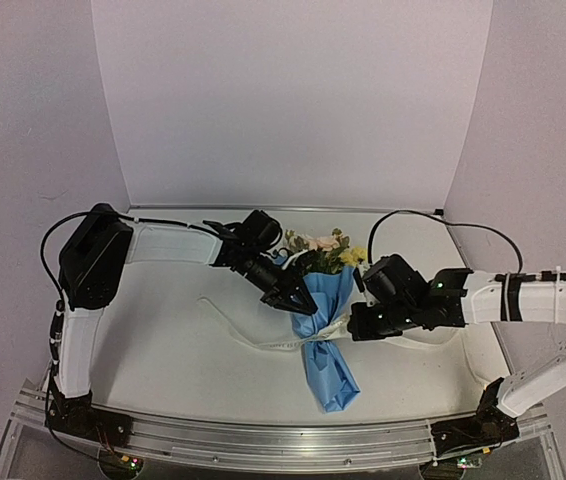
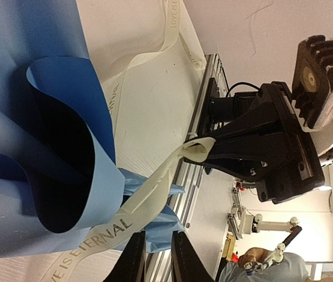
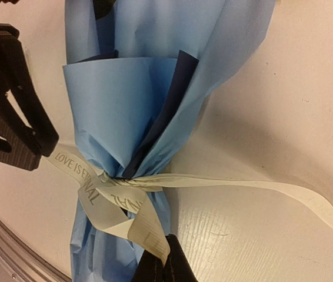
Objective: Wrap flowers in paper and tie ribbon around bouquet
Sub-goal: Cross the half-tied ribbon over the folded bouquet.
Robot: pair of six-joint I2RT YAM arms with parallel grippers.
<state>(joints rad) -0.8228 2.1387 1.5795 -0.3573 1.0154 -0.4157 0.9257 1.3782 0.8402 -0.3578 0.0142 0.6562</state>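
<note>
The flowers point(image 1: 325, 244) poke out of the top of the blue paper point(image 1: 325, 345), which lies as a cone in the middle of the table. The off-white ribbon point(image 3: 128, 189) is wound round the paper's point(image 3: 125, 100) narrow waist, and one tail trails left point(image 1: 235, 322). My right gripper point(image 3: 164, 269) is shut on a short ribbon end just below the waist; the left wrist view shows that grip too point(image 2: 209, 154). My left gripper point(image 2: 158, 258) hovers by the cone's waist, its jaws narrowly apart with nothing between them. The printed ribbon point(image 2: 125, 220) passes just beyond its fingertips.
An aluminium rail point(image 1: 283, 438) runs along the near table edge. White walls close the back and sides. The right arm's cable point(image 1: 443, 222) arcs over the back right. A long ribbon tail point(image 3: 284, 191) lies on the table to the right of the bouquet.
</note>
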